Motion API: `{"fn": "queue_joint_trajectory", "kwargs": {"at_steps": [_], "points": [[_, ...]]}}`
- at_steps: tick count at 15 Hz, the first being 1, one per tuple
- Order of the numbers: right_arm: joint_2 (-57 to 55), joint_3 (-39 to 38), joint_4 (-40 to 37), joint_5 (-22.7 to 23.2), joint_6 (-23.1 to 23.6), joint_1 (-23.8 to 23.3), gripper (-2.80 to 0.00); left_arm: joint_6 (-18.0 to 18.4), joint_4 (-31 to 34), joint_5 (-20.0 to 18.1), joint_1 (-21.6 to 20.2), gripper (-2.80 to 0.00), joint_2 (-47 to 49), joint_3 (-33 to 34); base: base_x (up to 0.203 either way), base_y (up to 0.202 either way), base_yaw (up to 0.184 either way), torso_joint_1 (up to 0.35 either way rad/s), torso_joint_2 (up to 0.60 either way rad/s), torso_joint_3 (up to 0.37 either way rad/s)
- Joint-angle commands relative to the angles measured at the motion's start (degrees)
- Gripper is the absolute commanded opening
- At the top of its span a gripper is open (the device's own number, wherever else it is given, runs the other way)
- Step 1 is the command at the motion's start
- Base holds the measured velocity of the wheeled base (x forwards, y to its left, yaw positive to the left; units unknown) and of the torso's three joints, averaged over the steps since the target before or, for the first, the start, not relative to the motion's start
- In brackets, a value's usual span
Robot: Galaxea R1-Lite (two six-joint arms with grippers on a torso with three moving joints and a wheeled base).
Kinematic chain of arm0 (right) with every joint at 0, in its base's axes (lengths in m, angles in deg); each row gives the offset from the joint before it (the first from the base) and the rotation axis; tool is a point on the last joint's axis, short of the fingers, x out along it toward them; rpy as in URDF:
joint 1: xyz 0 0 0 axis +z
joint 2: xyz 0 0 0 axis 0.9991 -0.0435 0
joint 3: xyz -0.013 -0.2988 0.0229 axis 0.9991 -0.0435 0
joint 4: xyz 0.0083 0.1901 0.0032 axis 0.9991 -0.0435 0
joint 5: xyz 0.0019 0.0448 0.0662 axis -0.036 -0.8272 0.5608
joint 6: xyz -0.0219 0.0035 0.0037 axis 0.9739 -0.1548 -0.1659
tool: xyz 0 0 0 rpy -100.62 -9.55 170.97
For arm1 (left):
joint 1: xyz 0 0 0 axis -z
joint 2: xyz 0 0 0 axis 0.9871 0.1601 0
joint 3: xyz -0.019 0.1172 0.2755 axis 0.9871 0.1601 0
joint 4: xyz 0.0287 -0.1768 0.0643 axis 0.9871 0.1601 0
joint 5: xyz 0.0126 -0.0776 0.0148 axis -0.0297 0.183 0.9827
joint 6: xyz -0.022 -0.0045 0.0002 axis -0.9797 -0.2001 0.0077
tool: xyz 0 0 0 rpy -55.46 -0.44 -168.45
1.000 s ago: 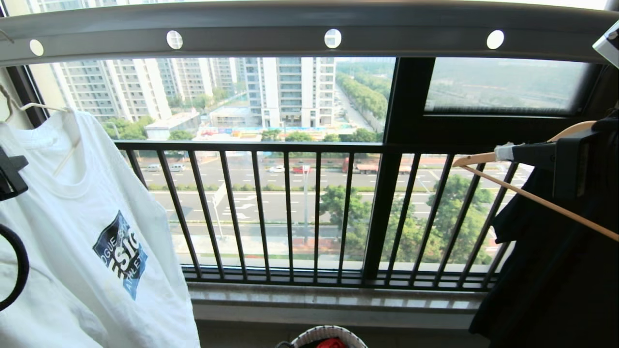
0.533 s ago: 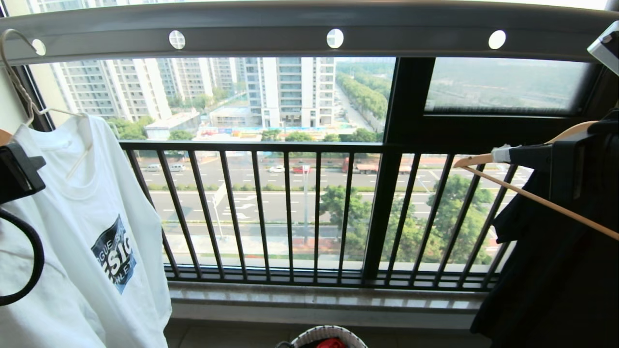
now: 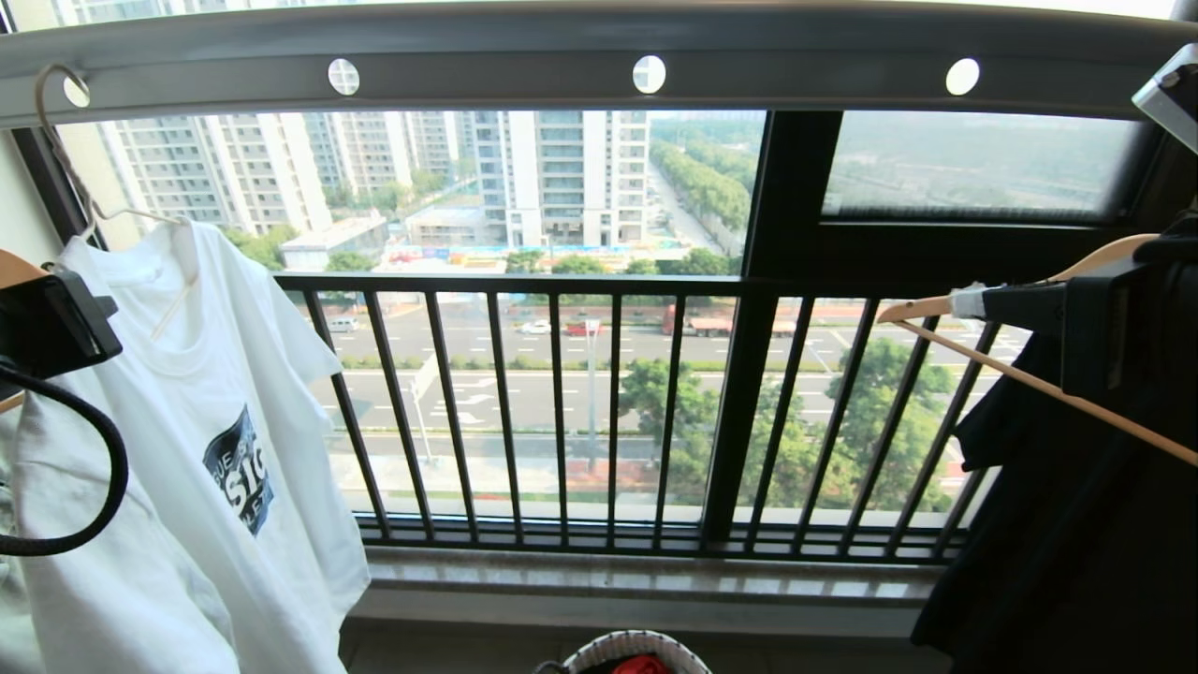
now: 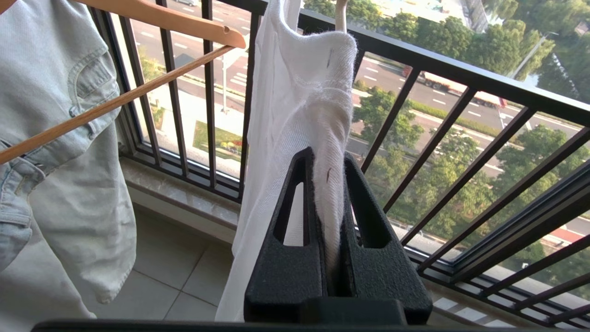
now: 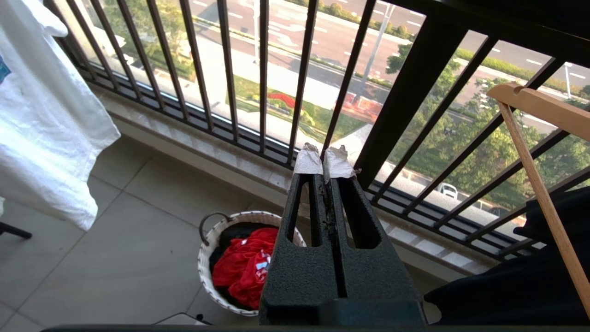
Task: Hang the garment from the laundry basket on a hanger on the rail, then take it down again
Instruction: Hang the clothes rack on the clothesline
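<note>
The white T-shirt garment (image 3: 187, 440) with its dark blue logo hangs at the far left on the thin cream hanger (image 3: 140, 217). The hanger's long hook reaches up to the leftmost hole of the grey rail (image 3: 487, 70); I cannot tell whether it is caught there. My left gripper (image 4: 325, 154) is shut on the garment's shoulder fabric, and shows at the left edge of the head view (image 3: 56, 323). My right gripper (image 5: 325, 159), with taped tips, is shut on nothing at mid height on the right (image 3: 973, 301). The laundry basket (image 5: 203, 267) stands on the floor below.
A red garment (image 5: 244, 267) lies in the basket. A pale denim garment (image 4: 46, 138) on a wooden hanger (image 4: 175, 20) hangs close to the left gripper. Another wooden hanger (image 3: 1029, 379) with a dark garment (image 3: 1076, 524) fills the right side. The black window railing (image 3: 562, 412) runs behind.
The garment and hanger have shifted right with my left gripper. The hook has come across to the rail's leftmost hole. The right gripper has stayed put.
</note>
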Motion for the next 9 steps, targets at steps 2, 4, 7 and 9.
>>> {"fn": "queue_joint_trajectory", "kwargs": {"at_steps": [2, 4, 7, 9], "points": [[-0.6, -0.1, 0.0, -0.1, 0.0, 0.2, -2.8, -0.1, -1.8, 0.1, -0.2, -2.8, 2.3, -0.1, 0.0, 0.0, 0.0, 0.0, 0.0, 0.0], [-0.7, -0.1, 0.0, -0.1, 0.0, 0.2, -2.8, -0.1, -2.6, 0.1, -1.3, -2.8, 3.6, -0.1, 0.0, 0.0, 0.0, 0.0, 0.0, 0.0], [-0.9, -0.1, -0.1, -0.1, 0.0, 0.3, -2.8, -0.2, -3.4, 0.1, -2.6, -2.8, 5.4, 0.1, 0.0, 0.0, 0.0, 0.0, 0.0, 0.0], [-0.9, -0.2, -0.1, -0.1, 0.0, 0.8, -2.8, -0.3, -3.9, 0.0, -3.3, -2.8, 6.2, 0.0, 0.0, 0.0, 0.0, 0.0, 0.0, 0.0]]}}
